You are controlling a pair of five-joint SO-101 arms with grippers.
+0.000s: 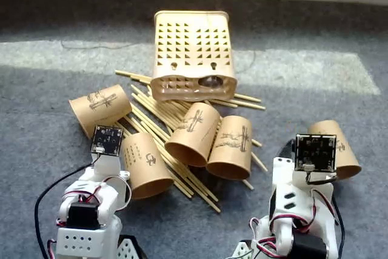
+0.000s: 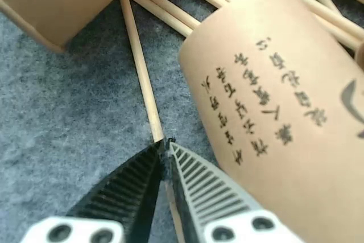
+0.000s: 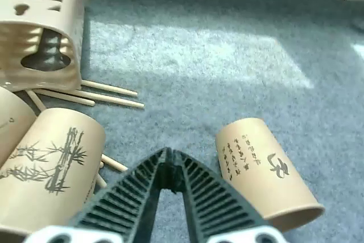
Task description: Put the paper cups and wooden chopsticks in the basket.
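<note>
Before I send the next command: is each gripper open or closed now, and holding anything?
Left gripper: closed, above a wooden chopstick; a grip cannot be told.
Right gripper: closed, holding nothing.

- Basket [image 1: 193, 53]: cream moulded plastic, perforated walls, smooth with a faint sheen.
- Paper cups [image 1: 229, 147]: tan kraft paper, matt, smooth, with dark ink print on the sides.
- Wooden chopsticks [image 2: 140, 72]: pale bare wood, unvarnished, matt, with a fine, even grain.
- Table cover [image 1: 54, 131]: grey cloth, felt-like, fuzzy and rough, matt.
- Left gripper [image 2: 165, 146] and right gripper [image 3: 170, 157]: hard plastic, with ribbed inner faces, the left one black and pale, the right one all black, low gloss.
- Arm casings [image 1: 91, 210]: white plastic, smooth.
</note>
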